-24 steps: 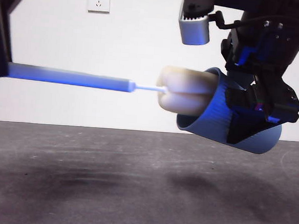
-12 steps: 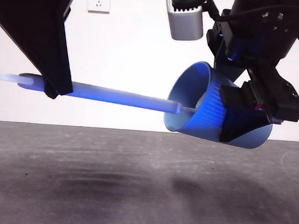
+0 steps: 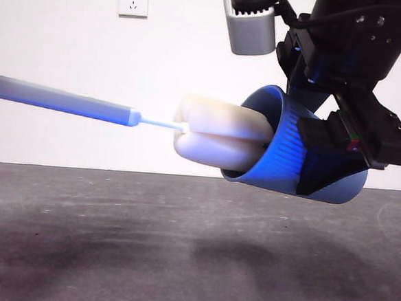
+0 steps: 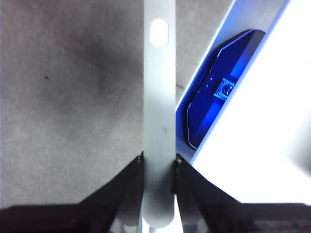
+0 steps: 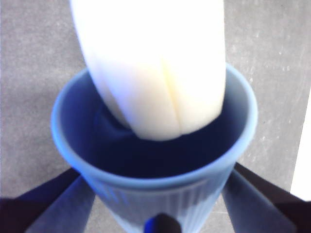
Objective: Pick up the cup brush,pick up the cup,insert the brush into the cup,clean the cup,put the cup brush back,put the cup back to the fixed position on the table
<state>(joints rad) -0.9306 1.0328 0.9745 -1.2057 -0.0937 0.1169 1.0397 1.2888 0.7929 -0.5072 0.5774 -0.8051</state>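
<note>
**Sponge head partway into the tilted cup**

Cream-yellow sponge, soft and split by a lengthwise seam, forms the head of the cup brush (image 3: 218, 139); its tip sits inside the mouth of the cup (image 3: 303, 164), most of the head outside the rim. The brush's long grey plastic handle runs off to the side, joined to the head by a thin white neck. The cup is blue, finely ribbed and tapering, held on its side above the dark, scuffed table (image 3: 111, 241). The right claw (image 5: 160, 221) pinches the cup's ribbed wall. The left claw (image 4: 159, 165) is pressed onto the handle.
</note>
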